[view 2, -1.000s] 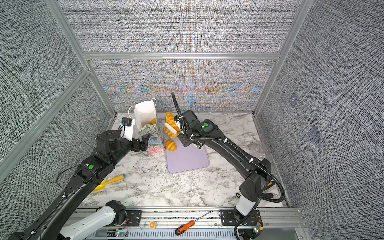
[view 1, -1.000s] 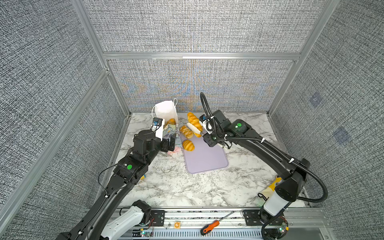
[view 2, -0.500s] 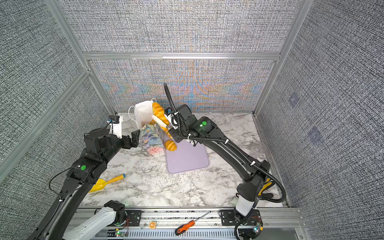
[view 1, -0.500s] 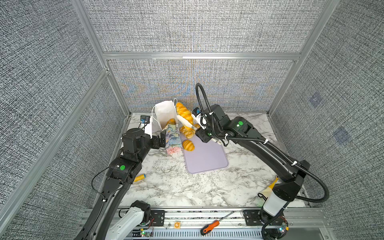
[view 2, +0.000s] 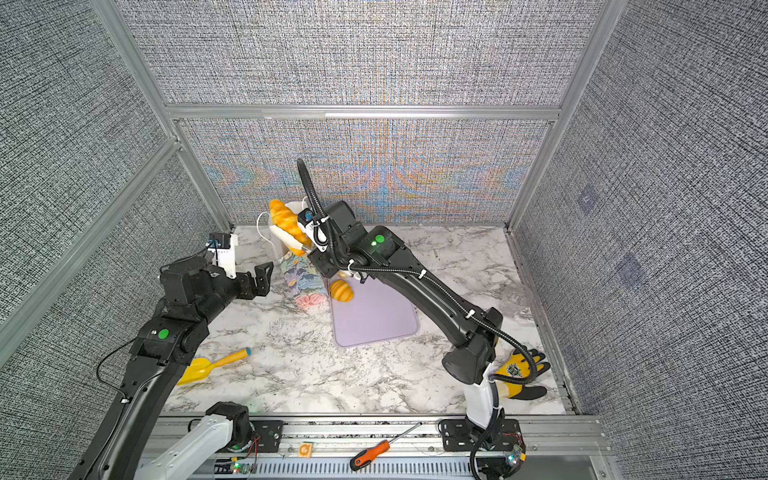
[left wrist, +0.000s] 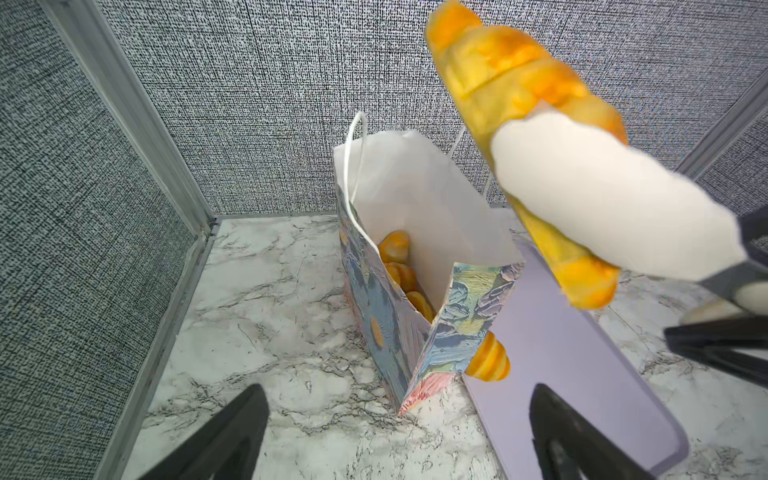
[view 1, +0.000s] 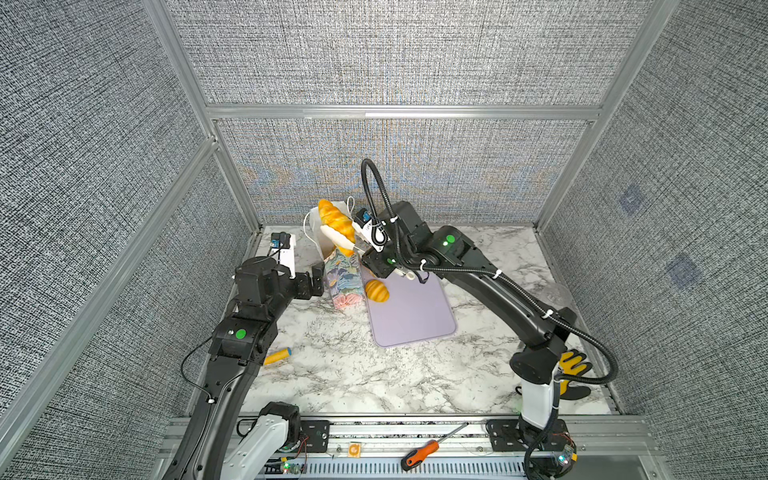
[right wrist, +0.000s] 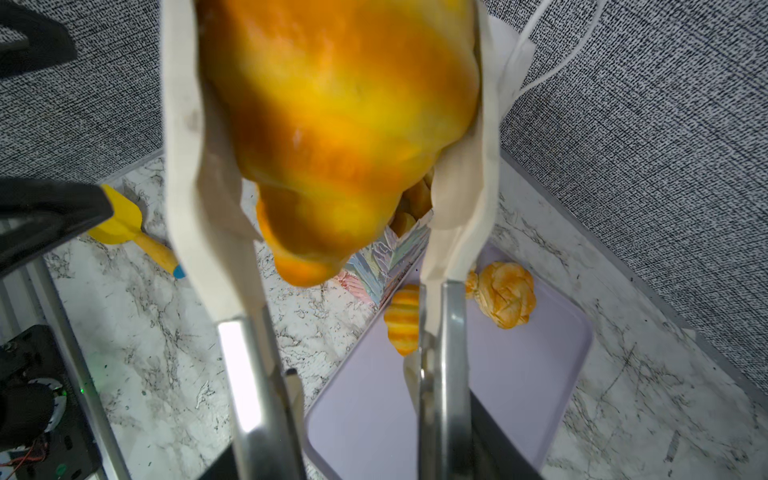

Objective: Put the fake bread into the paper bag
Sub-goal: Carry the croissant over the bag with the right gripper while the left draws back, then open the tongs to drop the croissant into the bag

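Note:
A long golden fake bread [view 1: 336, 218] [left wrist: 515, 91] hangs tilted over the open mouth of the floral paper bag [view 1: 343, 274] [left wrist: 399, 332]. It is clamped between the white pads of metal tongs [right wrist: 449, 353], on which my right gripper [view 1: 376, 259] is shut. Several breads [left wrist: 395, 266] lie inside the bag. On the lilac tray a striped croissant [view 1: 376, 291] [right wrist: 402, 320] lies against the bag and a knotted roll [right wrist: 505, 299] sits beside it. My left gripper [view 1: 313, 278] [left wrist: 399, 436] stands open just left of the bag, holding nothing.
The lilac tray [view 1: 415, 320] lies right of the bag on the marble top. A yellow toy scoop [view 2: 208, 365] lies near the left arm. A yellow-black glove [view 1: 573, 365] lies at the right edge, an orange screwdriver [view 1: 419, 453] on the front rail. Walls stand close behind the bag.
The right arm has lifted the long bread off the tray and carried it up and left over the bag's mouth. The left arm has drawn back from the bag, still open.

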`<state>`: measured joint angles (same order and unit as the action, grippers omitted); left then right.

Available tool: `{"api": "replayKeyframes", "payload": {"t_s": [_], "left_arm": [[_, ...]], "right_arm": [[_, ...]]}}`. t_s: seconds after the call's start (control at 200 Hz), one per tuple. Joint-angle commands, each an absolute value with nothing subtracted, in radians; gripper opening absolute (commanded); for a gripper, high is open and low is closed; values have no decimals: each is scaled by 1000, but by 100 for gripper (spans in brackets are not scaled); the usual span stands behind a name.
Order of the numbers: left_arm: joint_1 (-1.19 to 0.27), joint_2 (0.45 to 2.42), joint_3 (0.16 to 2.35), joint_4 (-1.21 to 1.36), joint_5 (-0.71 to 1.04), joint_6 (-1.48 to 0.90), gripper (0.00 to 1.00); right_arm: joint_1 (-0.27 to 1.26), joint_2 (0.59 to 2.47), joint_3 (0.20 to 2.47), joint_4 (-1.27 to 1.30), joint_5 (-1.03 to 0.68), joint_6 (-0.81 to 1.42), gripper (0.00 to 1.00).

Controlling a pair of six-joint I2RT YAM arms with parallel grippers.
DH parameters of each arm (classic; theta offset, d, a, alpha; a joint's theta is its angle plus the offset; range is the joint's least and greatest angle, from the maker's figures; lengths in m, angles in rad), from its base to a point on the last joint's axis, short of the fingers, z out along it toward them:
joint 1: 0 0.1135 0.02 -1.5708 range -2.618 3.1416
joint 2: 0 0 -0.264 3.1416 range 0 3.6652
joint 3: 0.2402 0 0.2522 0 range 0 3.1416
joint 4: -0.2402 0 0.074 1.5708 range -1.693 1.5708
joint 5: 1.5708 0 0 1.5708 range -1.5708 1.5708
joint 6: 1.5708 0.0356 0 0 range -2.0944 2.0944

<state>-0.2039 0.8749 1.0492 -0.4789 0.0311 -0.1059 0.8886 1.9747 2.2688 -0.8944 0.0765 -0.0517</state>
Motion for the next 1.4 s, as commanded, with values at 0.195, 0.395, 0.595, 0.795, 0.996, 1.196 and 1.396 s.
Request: {"api": "replayKeyframes", "payload": {"t_s": [0.195, 0.395, 0.595, 0.795, 0.996, 1.196, 1.396], "left_arm": [[-186, 875, 1026, -460, 66, -99, 100], [-186, 886, 1032, -482, 55, -66, 100], [-187, 888, 1030, -485, 65, -51, 99], [-186, 906, 1024, -482, 85, -49, 99], [-187, 911, 1030, -480, 99, -45, 99], [-186, 915, 1043, -495, 116, -46, 99], [-186, 905, 1042, -474, 149, -40, 99]], "right_arm": [[887, 2095, 2396, -807, 159, -76, 55], [880, 2149, 2425, -789, 194, -76, 57], [877, 2200, 2472, -818, 236, -75, 59], [873, 2207, 2474, -824, 264, -73, 62], [871, 2219, 2480, -849, 276, -72, 70], [870, 2214, 2496, -883, 294, -64, 75], [873, 2188, 2496, -889, 300, -59, 76]]}}
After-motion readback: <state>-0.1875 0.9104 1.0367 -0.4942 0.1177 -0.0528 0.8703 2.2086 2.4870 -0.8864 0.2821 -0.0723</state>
